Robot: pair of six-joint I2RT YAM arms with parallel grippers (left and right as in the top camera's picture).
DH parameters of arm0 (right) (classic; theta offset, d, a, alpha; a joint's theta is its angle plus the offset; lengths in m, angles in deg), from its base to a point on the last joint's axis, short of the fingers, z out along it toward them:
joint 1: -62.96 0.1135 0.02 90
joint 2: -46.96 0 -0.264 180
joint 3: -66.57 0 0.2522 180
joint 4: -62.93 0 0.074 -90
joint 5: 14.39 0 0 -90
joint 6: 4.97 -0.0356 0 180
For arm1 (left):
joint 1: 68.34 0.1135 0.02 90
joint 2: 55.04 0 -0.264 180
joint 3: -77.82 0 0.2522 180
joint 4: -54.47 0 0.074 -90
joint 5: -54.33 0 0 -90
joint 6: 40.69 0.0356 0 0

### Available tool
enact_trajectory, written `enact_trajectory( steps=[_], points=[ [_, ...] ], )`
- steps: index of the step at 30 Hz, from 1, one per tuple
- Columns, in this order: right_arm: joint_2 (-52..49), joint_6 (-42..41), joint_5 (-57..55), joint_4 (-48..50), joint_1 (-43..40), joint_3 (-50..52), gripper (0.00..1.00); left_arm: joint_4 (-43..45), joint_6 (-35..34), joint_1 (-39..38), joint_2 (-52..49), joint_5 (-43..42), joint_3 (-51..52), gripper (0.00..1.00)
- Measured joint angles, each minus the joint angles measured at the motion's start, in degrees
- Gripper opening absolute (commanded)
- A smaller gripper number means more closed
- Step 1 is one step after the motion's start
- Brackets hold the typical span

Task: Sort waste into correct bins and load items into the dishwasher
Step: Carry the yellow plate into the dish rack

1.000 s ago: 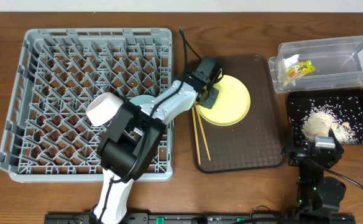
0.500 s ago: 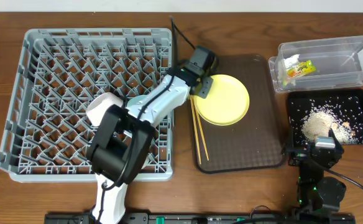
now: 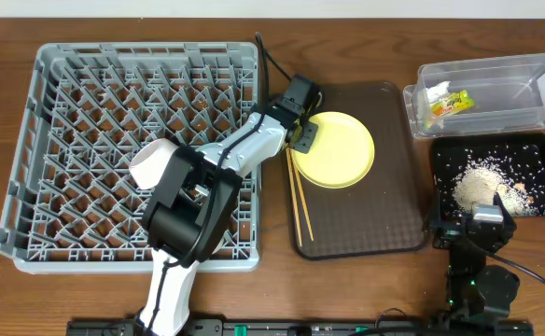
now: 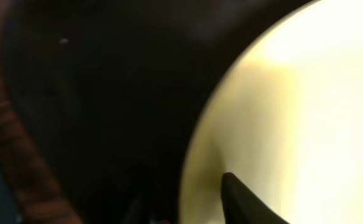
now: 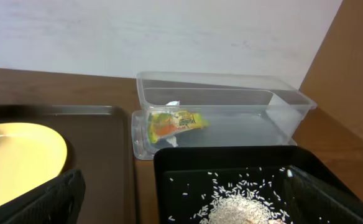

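Overhead view: the left gripper (image 3: 300, 133) is reaching to the 9 o'clock rim of the yellow plate (image 3: 340, 149), which is lying on the brown serving tray (image 3: 366, 219), at 3 o'clock of the dish rack (image 3: 86, 93).
Left pincer: its wrist view is blurring out, so I cannot tell whether it is apart or clamping the rim.
Right pincer: the right gripper (image 5: 184, 202) is idling with fingers wide apart, holding nothing, at 6 o'clock of the black tray (image 3: 534, 145).
Done: the snack wrapper (image 3: 446, 102) is lying in the clear tub (image 3: 496, 70). The rice grains (image 3: 482, 182) are sitting in the black tray. What looks like the white bowl (image 3: 153, 163) is sitting in the rack.
Left: the plate and the chopsticks (image 3: 300, 201) are waiting on the serving tray, so loading looks unfinished.
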Motion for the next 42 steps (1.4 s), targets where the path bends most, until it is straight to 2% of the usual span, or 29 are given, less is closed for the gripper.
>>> enact_trajectory(
  steps=[5, 10, 15, 21, 25, 31, 37, 42],
  points=[
    [0.0, 0.0, 0.0, 0.0, 0.0, 0.0, 0.99, 0.0, 0.5, -0.2, 0.0, -4.9, 0.0, 0.22],
    [0.0, 0.0, 0.0, 0.0, 0.0, 0.0, 0.99, 0.0, 0.7, -1.2, 0.0, -7.3, 0.0, 0.06],
    [0.0, 0.0, 0.0, 0.0, 0.0, 0.0, 0.99, -0.6, 0.9, -1.2, 0.0, -8.5, -0.1, 0.06],
    [0.0, 0.0, 0.0, 0.0, 0.0, 0.0, 0.99, -9.0, 0.9, 0.5, 2.0, -7.3, -1.2, 0.06],
    [0.0, 0.0, 0.0, 0.0, 0.0, 0.0, 0.99, -16.2, 1.0, 1.5, 8.2, -2.1, -3.2, 0.06],
    [0.0, 0.0, 0.0, 0.0, 0.0, 0.0, 0.99, -24.1, 2.7, 1.6, 24.2, 8.7, -8.2, 0.06],
    [0.0, 0.0, 0.0, 0.0, 0.0, 0.0, 0.99, -36.7, 3.1, 1.5, 37.0, 27.7, -9.1, 0.06],
    [0.0, 0.0, 0.0, 0.0, 0.0, 0.0, 0.99, -46.5, 3.7, 1.6, 39.1, 45.2, -9.0, 0.06]
  ],
)
